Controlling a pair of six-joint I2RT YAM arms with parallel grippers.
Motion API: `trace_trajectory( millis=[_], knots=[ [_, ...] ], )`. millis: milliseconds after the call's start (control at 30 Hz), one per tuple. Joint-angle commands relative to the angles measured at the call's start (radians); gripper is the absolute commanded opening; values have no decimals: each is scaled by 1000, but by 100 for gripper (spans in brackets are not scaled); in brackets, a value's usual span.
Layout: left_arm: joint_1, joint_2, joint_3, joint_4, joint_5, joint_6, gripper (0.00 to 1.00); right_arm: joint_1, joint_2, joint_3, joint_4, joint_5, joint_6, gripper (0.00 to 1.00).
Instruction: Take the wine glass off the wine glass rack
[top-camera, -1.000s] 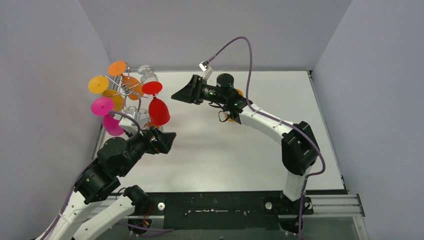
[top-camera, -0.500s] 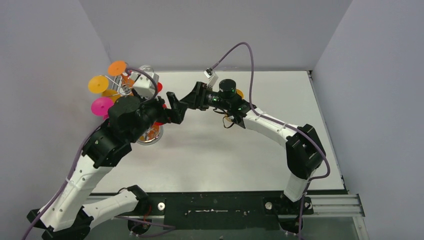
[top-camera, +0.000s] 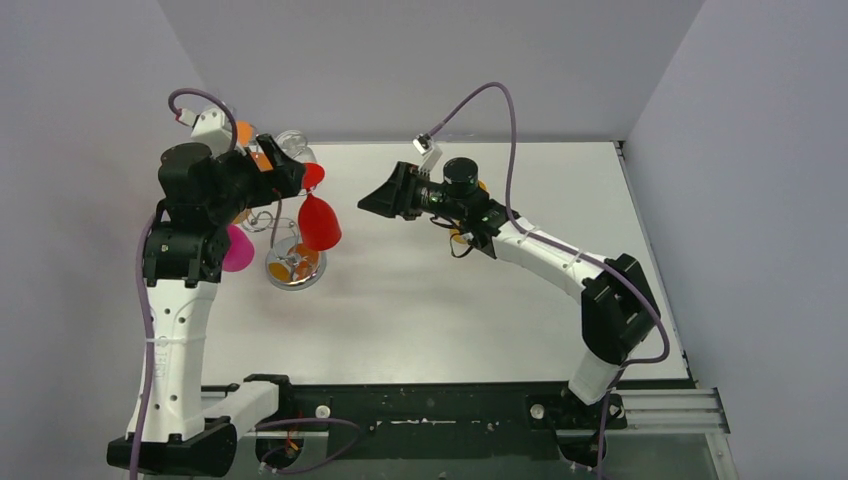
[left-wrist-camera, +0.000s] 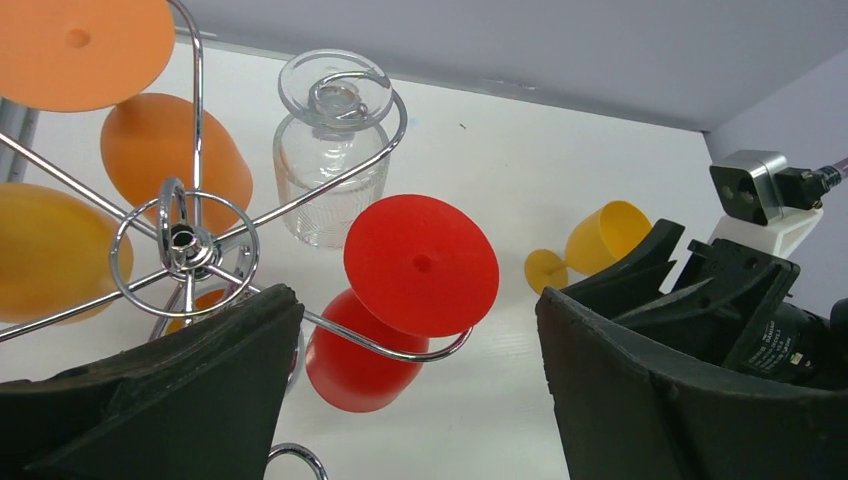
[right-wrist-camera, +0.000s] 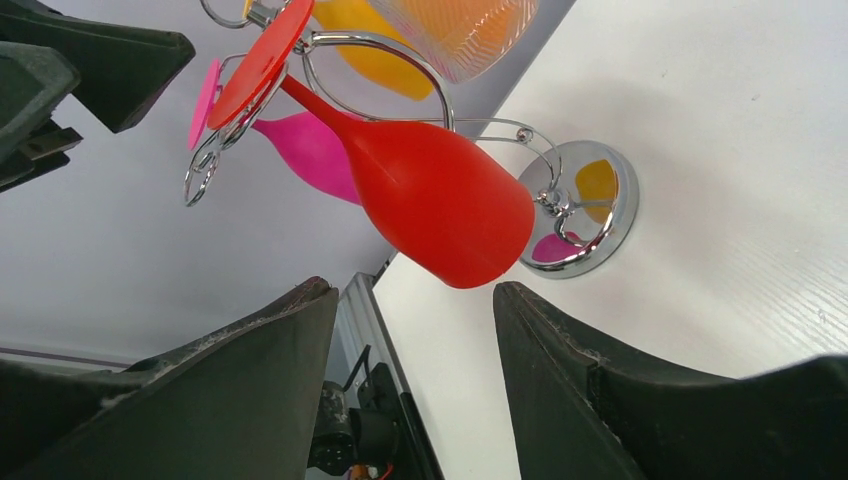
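The wine glass rack (top-camera: 295, 266) is a silver wire stand with a round shiny base at the table's far left; its hub (left-wrist-camera: 185, 240) and base (right-wrist-camera: 580, 215) show in the wrist views. A red wine glass (top-camera: 318, 222) hangs upside down from one arm, foot up (left-wrist-camera: 420, 265), bowl down (right-wrist-camera: 440, 200). My left gripper (top-camera: 285, 178) is open and empty, high beside the rack top, with the red glass's foot between its jaws in the left wrist view (left-wrist-camera: 415, 300). My right gripper (top-camera: 368, 200) is open and empty, just right of the red glass, facing it (right-wrist-camera: 412, 290).
Orange (left-wrist-camera: 175, 160), yellow (left-wrist-camera: 45, 250), pink (right-wrist-camera: 310, 150) and clear (left-wrist-camera: 330, 170) glasses also hang on the rack. A yellow glass (left-wrist-camera: 600, 235) lies on the table behind my right arm. Grey walls stand close behind and left of the rack.
My left arm has swung up from low in front of the rack to beside its top. My right gripper has stayed near the red glass, shifting slightly.
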Motion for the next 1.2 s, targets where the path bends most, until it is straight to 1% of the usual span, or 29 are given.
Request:
trace_trajectory(
  millis=[0, 167, 433, 500, 833, 967, 1167],
  knots=[
    [24, 14, 48, -28, 82, -10, 83, 2, -89, -15, 22, 39, -33, 59],
    [29, 34, 32, -25, 104, -16, 75, 5, -122, -44, 4, 47, -42, 60],
    [41, 32, -34, 31, 118, -32, 71, 11, -196, -97, -4, 47, -56, 60],
    [44, 28, -54, 54, 125, -41, 68, 13, -212, -107, -1, 36, -61, 62],
    [59, 33, -111, 144, 168, -80, 67, 20, -275, -169, 4, 30, -62, 63],
    [59, 31, -129, 162, 175, -94, 64, 20, -288, -195, 10, 32, -57, 63],
    [59, 30, -145, 167, 186, -105, 52, 19, -296, -211, 11, 38, -54, 63]
  ],
)
